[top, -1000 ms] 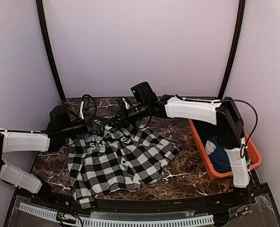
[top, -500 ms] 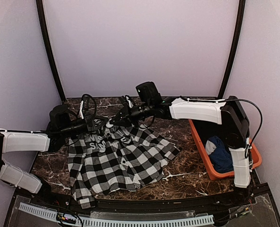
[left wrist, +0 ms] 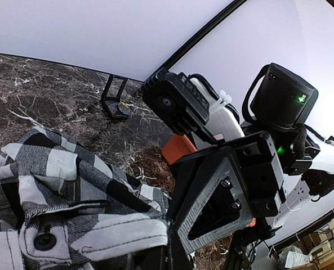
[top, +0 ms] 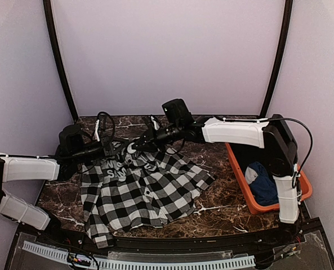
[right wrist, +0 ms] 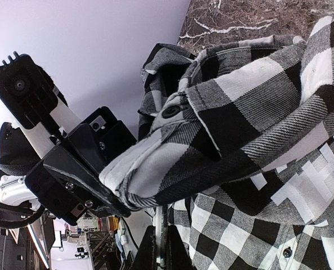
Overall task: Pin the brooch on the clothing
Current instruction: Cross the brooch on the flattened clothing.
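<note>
The clothing (top: 141, 185), a black-and-white checked shirt with white lettering, lies spread on the marble table (top: 223, 205). My left gripper (top: 109, 149) is shut on a raised fold of its upper edge (left wrist: 99, 233), next to a button (left wrist: 44, 241); its fingers (left wrist: 230, 198) clamp the cloth. My right gripper (top: 134, 147) hovers close beside that fold. In the right wrist view its fingertips (right wrist: 168, 247) are shut on a thin pale sliver, apparently the brooch, just under the lifted cloth (right wrist: 212, 140). The rest of the brooch is hidden.
An orange bin (top: 239, 167) at the right holds a dark blue garment (top: 262, 184). A small black stand (left wrist: 116, 106) sits at the back. Curtain walls and black poles enclose the table.
The right arm has shifted slightly to the right and stayed near the lifted fold. The left arm and the shirt have not moved.
</note>
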